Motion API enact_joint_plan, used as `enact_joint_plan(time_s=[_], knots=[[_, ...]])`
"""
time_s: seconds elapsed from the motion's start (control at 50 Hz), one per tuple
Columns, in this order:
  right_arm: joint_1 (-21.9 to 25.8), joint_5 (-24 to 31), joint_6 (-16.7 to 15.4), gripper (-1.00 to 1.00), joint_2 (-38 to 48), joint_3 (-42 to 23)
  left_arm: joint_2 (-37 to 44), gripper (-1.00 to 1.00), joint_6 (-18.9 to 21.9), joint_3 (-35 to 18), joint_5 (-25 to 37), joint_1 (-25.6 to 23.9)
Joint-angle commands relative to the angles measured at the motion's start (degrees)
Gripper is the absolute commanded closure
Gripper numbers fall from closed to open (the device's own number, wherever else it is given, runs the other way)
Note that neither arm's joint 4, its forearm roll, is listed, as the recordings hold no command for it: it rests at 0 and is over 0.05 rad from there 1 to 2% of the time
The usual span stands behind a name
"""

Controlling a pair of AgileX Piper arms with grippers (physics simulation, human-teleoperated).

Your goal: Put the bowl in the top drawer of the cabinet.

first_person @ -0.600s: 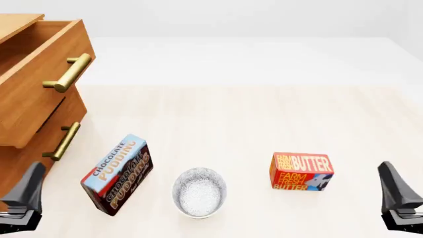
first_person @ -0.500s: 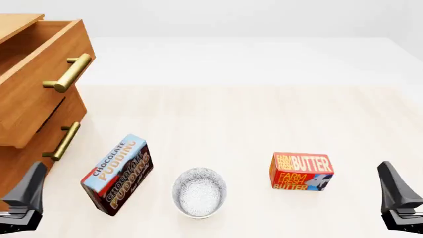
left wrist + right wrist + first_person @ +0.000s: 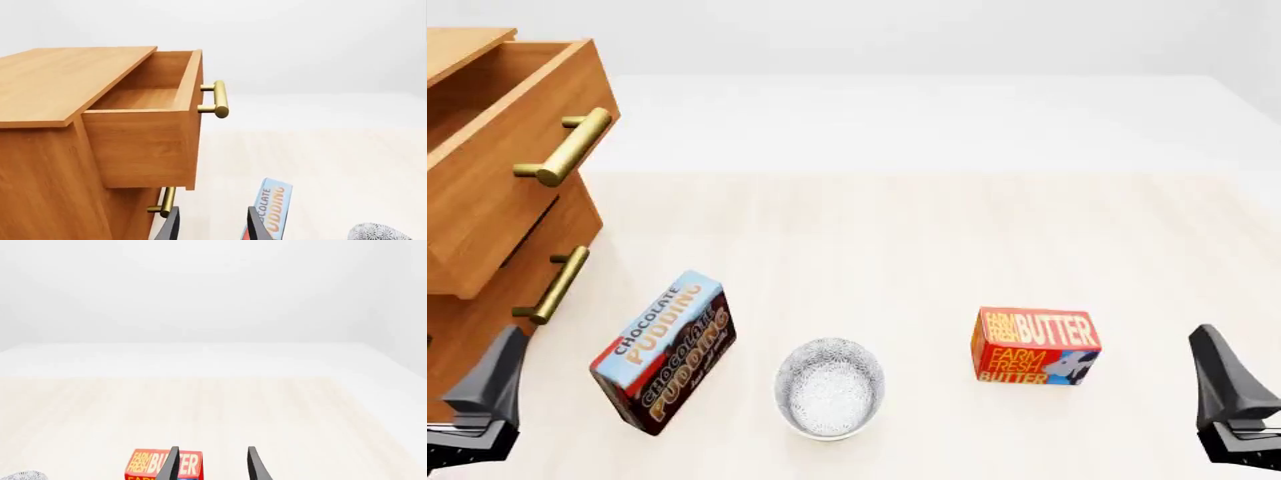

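The bowl [image 3: 830, 388], white with fine grey dots, stands upright on the table near the front edge, between the two arms. It also shows at the edge of both wrist views: bowl [image 3: 380, 233], bowl [image 3: 23, 475]. The cabinet [image 3: 481, 200] stands at the far left. Its top drawer [image 3: 507, 130] is pulled out, and the top drawer [image 3: 150, 120] looks bare inside in the left wrist view. My left gripper [image 3: 497, 372] is open just in front of the cabinet's lower part and holds nothing. My right gripper [image 3: 1220, 372] is open at the front right, also holding nothing.
A chocolate pudding box [image 3: 665, 350] lies tilted between the cabinet and the bowl. A butter box [image 3: 1034, 345] stands right of the bowl, just left of the right fingers [image 3: 257, 466]. The lower drawer's brass handle [image 3: 557, 285] juts out near my left gripper.
My left gripper has crept slightly to the right. The bowl, both boxes and the right arm have not moved.
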Motion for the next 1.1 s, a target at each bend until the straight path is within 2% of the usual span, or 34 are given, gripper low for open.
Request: enact_joint_plan(time_s=[0.02, 0.5, 0.94, 1.1], knots=[[0.03, 0.01, -0.03, -1.00, -0.08, 0.01, -0.88, -1.00, -0.23, -0.10, 0.48, -0.25], [0.03, 0.01, -0.04, -1.00, -0.07, 0.01, -3.22, -1.00, 2.17, -7.14, 4.59, -1.88], [0.04, 0.01, -0.04, -1.00, -0.09, 0.01, -3.25, -1.00, 5.96, -19.57, 11.85, -2.77], [0.04, 0.01, -0.04, -1.00, -0.08, 0.01, -3.25, -1.00, 7.42, -22.62, 13.67, -3.92]])
